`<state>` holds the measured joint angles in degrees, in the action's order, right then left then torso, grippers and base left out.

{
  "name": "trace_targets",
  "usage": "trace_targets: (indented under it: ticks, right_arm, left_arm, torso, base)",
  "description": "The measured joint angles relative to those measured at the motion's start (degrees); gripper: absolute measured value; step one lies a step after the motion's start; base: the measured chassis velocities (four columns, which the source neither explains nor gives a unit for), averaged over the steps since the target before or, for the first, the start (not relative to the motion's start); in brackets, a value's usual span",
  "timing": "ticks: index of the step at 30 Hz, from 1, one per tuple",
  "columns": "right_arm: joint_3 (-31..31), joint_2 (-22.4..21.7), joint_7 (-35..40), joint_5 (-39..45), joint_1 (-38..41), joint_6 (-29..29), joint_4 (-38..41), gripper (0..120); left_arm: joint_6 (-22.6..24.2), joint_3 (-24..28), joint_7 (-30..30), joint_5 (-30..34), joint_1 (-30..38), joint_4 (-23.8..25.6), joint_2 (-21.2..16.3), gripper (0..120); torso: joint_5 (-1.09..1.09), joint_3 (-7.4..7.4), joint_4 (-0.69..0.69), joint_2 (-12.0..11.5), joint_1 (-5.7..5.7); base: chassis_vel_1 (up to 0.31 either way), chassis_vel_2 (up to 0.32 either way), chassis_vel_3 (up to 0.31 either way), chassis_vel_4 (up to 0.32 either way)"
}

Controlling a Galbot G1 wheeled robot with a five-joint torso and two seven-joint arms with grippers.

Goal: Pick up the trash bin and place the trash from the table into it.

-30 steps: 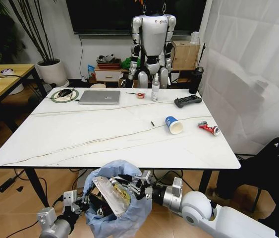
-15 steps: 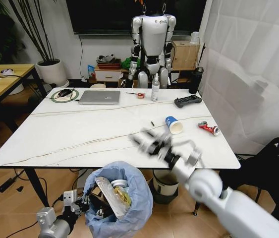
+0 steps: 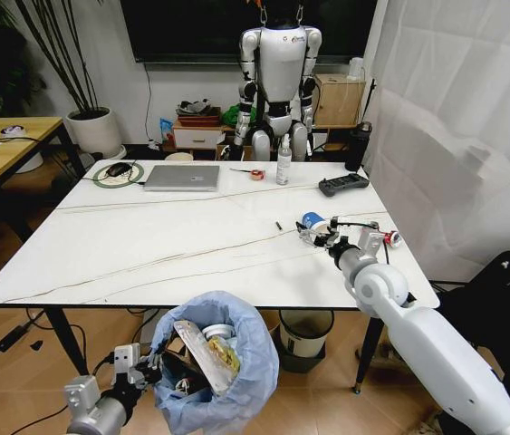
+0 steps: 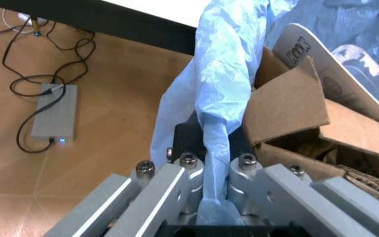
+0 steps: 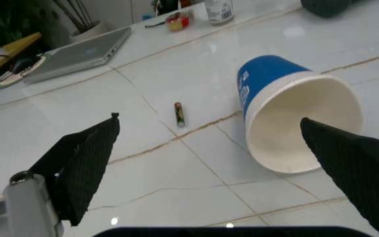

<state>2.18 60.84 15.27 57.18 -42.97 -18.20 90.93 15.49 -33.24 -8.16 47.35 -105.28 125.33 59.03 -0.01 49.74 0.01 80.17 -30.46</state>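
The trash bin (image 3: 236, 372), lined with a puffy light-blue bag (image 4: 219, 84), hangs below the table's near edge. My left gripper (image 3: 157, 362) is shut on the bag at the rim (image 4: 213, 200). Brown cardboard (image 4: 288, 103) and other trash (image 3: 207, 352) fill the bin. On the white marble-look table (image 3: 164, 245), a blue paper cup (image 5: 288, 113) lies on its side at the right. My right gripper (image 5: 209, 120) stands open just in front of the cup (image 3: 311, 218), a finger either side, not touching. A crushed red can (image 3: 383, 237) lies farther right.
A small battery (image 5: 179, 114) lies beside the cup. At the table's far side are a silver laptop (image 3: 182, 177), a spray bottle (image 3: 283, 161) and a black controller (image 3: 343, 185). A cream bin (image 3: 304, 331) stands under the table; a wooden desk (image 3: 1, 145) is at left.
My right arm has swung from the bin's mouth across the table to the blue cup. The bin stays in my left gripper.
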Motion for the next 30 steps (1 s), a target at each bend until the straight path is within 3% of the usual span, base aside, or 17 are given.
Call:
trace_targets:
  ticks: [14, 30]
  right_arm:
    - [-1.5, 5.7, -6.8, -2.9, 4.5, 3.1, -11.2, 99]
    - [-1.2, 6.1, -8.2, -4.0, 5.5, 4.2, -13.5, 42]
  left_arm:
    - [0.0, -0.4, 0.0, -0.1, -0.5, 0.0, 0.8, 0]
    - [0.0, 0.0, 0.0, -0.5, -0.2, -0.5, 1.0, 0]
  torso:
    - [0.00, 0.00, 0.01, 0.0, 0.01]
    - [0.01, 0.00, 0.00, 0.0, 0.01]
  base:
    - [0.000, 0.000, 0.000, 0.000]
    - [0.000, 0.000, 0.000, 0.000]
